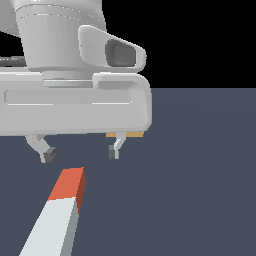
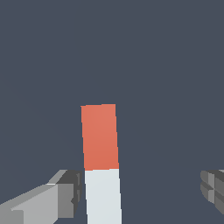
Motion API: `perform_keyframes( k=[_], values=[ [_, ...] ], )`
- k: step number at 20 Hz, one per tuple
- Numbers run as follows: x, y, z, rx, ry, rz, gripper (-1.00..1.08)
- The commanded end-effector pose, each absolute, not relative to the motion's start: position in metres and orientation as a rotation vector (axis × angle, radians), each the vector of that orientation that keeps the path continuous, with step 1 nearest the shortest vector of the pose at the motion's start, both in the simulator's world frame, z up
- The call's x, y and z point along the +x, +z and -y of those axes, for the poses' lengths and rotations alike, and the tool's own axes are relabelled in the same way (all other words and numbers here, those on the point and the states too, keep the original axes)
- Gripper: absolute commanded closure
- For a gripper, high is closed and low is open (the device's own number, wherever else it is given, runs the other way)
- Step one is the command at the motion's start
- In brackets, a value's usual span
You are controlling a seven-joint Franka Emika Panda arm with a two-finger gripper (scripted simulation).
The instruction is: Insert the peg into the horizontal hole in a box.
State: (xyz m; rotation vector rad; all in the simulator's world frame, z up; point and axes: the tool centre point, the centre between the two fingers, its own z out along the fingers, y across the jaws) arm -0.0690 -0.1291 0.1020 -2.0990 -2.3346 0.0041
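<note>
Claw [image 1: 81, 153] wide apart, above flat-lying peg [image 1: 59, 215].

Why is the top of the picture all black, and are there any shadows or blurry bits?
Exterior view: the black is empty background above the flat dark floor; nothing is blurred, and the peg casts no clear shadow. The big end effector hides most of the box. Wrist view: sharp, even light, no glare; the peg lies between the spread fingers.
</note>
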Motion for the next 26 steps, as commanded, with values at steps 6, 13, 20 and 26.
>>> perform_keyframes(
  k=[6,13,20,26],
  values=[
    [-0.086,0.08,0.178,-2.054,0.002,2.377,-0.92],
    [-0.091,0.071,0.2,-2.035,0.0,2.393,-0.92],
    [-0.092,0.067,0.201,-2.036,0.001,2.392,-0.92],
    [-0.092,0.044,0.201,-2.035,0.0,2.393,-0.92]
  ],
)
